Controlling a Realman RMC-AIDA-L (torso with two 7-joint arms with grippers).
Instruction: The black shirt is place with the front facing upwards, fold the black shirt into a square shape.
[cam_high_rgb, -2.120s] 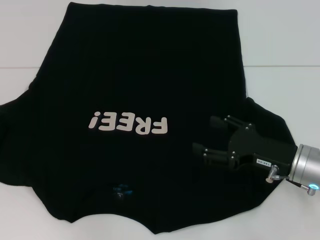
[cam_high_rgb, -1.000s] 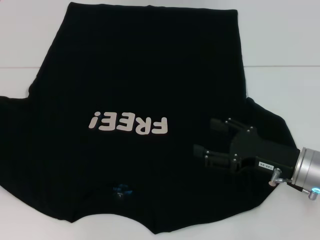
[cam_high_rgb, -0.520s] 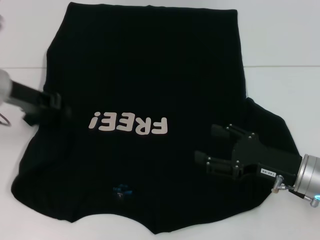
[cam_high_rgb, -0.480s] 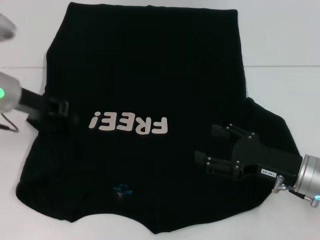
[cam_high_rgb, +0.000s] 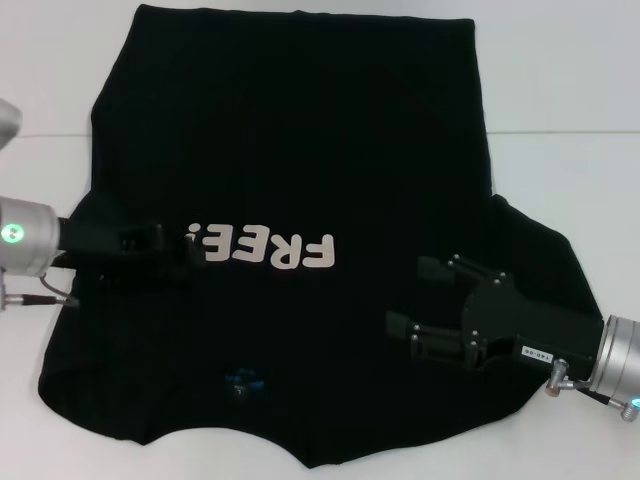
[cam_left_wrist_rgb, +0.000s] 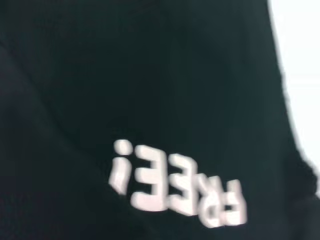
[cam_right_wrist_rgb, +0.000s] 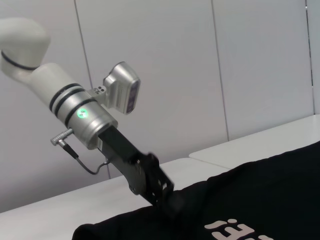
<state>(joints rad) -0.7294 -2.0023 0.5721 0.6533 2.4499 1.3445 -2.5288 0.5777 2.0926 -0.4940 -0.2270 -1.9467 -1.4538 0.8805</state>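
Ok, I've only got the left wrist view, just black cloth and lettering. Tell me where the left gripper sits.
Observer: The left gripper is over the shirt's left side, right beside the exclamation mark of the lettering.
Operator: Now give me the right arm.
Observer: The right gripper is open over the shirt's right side, beyond the F.
Operator: Describe the cloth at the left gripper.
Observer: In the right wrist view, it lies folded over under the gripper, low on the table.
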